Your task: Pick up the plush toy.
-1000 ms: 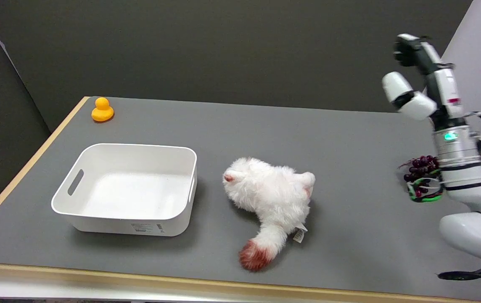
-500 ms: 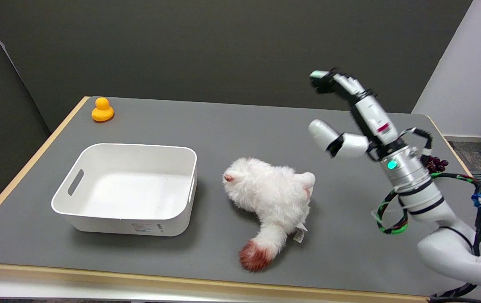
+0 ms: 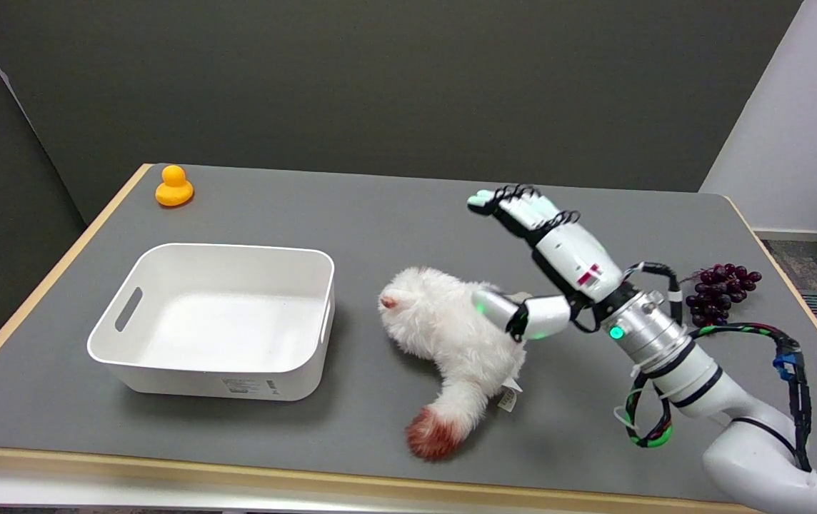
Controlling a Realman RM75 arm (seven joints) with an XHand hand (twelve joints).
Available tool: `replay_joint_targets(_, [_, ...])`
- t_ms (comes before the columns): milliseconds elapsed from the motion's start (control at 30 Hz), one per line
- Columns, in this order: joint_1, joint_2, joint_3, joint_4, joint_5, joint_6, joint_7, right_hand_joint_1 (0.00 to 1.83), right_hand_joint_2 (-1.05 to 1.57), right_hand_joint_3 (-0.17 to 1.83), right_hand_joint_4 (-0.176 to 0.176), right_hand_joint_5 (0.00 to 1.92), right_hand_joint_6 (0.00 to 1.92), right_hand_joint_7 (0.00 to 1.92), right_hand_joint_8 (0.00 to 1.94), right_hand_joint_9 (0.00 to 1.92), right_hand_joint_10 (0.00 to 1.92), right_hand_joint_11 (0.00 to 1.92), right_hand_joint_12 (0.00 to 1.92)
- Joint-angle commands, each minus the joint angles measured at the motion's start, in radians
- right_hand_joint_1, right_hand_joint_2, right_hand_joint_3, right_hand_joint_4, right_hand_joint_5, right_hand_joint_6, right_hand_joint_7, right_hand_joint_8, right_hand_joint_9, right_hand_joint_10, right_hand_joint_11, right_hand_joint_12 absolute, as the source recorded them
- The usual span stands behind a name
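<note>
Right hand (image 3: 558,264) is above the table, spread wide, holding nothing. Its fingers (image 3: 515,205) stretch up and to the left, clear of everything. The thumb (image 3: 505,310) points left and lies over the right side of the toy (image 3: 451,328); from this view I cannot tell whether it presses the fur or sits just above it. A green light shows on the thumb and another on the wrist. The white arm (image 3: 687,371) runs from the lower right corner up to the hand, with black and green cables looped around the forearm.

The toy lies on its side near the middle of the table (image 3: 380,214), toward the near edge. It is white and fluffy, with a small pink spot at its left end. Its tail (image 3: 440,425) curves down toward the near edge and ends in a reddish-brown tip. A small tag (image 3: 508,398) sticks out just right of the tail.

Left of the toy, close but apart, stands a white bin (image 3: 219,321) with a slot handle in its left wall. A duck (image 3: 173,187), orange-yellow, sits at the far left corner, well apart from the bin. Dark grapes (image 3: 719,284) lie near the right edge, beside the forearm.
</note>
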Motion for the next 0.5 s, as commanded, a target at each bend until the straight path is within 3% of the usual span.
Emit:
replay_joint_targets(33, [0.038, -0.023, -0.028, 0.117, -0.064, -0.429, -0.177, 0.40, 0.53, 0.90, -0.075, 0.08, 0.40, 0.06, 0.23, 0.00, 0.44, 0.00, 1.03])
replay_joint_targets(500, [0.191, -0.101, -0.068, 0.019, -0.064, -0.591, -0.177, 0.40, 0.53, 0.90, -0.050, 0.07, 0.36, 0.07, 0.25, 0.00, 0.47, 0.00, 1.05])
